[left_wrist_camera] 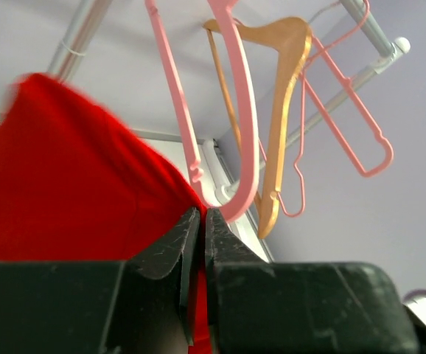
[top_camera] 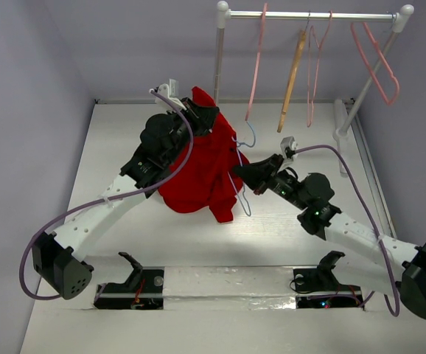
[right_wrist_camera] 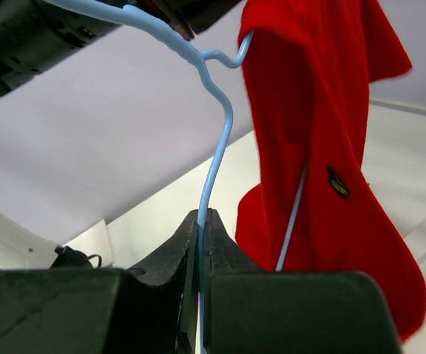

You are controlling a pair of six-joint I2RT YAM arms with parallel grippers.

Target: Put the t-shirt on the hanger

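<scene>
Right gripper point(right_wrist_camera: 200, 215) is clamped on the thin, springy pale-blue wire hanger point(right_wrist_camera: 214, 158). Left gripper point(left_wrist_camera: 201, 215) pinches the limp red t-shirt point(left_wrist_camera: 65, 184) hanging beside it; such soft cloth is probably best held near the collar

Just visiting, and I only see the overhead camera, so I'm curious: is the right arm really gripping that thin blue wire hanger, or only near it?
Observer: Gripping. Its wrist camera shows the right arm's jaws shut on the thin pale-blue wire hanger, the wire rising from between them.
Operator: Does the left arm hold the red shirt?
Observer: Yes. The left wrist camera shows the left arm's jaws pinched shut on the red cloth t-shirt.
Operator: Is the hanger inside the shirt?
Observer: I cannot tell. The right wrist camera shows another stretch of blue wire against the cloth, beside a small dark label.
</scene>
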